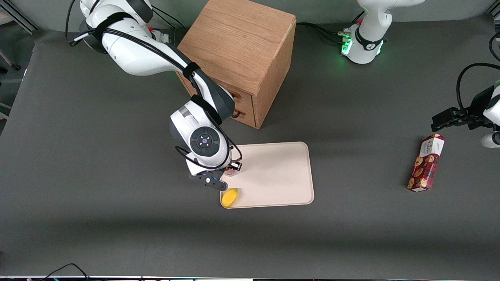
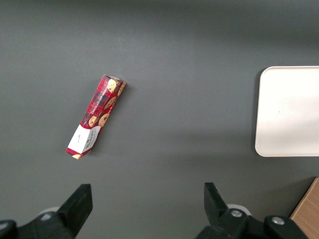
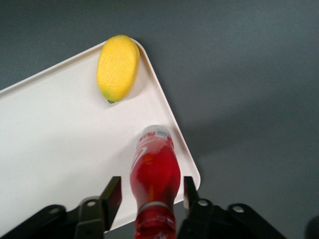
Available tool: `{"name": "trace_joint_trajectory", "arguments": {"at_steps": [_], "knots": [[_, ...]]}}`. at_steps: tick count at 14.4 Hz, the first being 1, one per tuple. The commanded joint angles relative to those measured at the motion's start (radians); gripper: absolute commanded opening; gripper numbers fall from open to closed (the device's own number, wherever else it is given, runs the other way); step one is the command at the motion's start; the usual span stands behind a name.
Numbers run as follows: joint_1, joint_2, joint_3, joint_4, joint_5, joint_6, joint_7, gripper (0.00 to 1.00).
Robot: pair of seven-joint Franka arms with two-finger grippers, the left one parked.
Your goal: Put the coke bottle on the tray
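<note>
Red bottle [image 3: 155, 191] let go, standing between the 2 open fingers [image 3: 111, 195] of the gripper [image 1: 230, 170], silvery base pointing down at the cream tray [image 1: 281, 175]. Stood at the tray's edge toward the working arm's end of the table, base just inside the rim by the wrist view.

Sat so close to the rim that a release here risked 1 thing above all: base landing half on the low lip, then tipping outward onto the dark table [image 1: 97, 175]. Looked tall and slim with a small base, so judged easy to topple even on the flat part. Stood free of the grip, which would add to that.

Lay nearby on the same tray edge: 1 yellow mango [image 1: 229, 197], nearer the front camera, apart from the bottle. Falling that way would likely mean a knock against the mango and a roll.

Opening the fingers unevenly, or brushing the cap on the way up, could also pull it over.

Stood well clear: wooden cabinet [image 1: 242, 58] and cookie box [image 1: 426, 162].
</note>
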State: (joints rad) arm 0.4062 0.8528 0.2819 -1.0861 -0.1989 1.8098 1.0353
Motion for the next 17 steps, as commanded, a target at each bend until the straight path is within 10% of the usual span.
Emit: {"name": "trace_joint_trajectory", "arguments": {"at_steps": [1,17], "knots": [[-0.003,-0.084,-0.006,-0.070,-0.022,0.008,-0.151,1.00],[-0.481,-0.745,-0.134,-0.523,0.130,-0.168,-0.900,1.00]]}}
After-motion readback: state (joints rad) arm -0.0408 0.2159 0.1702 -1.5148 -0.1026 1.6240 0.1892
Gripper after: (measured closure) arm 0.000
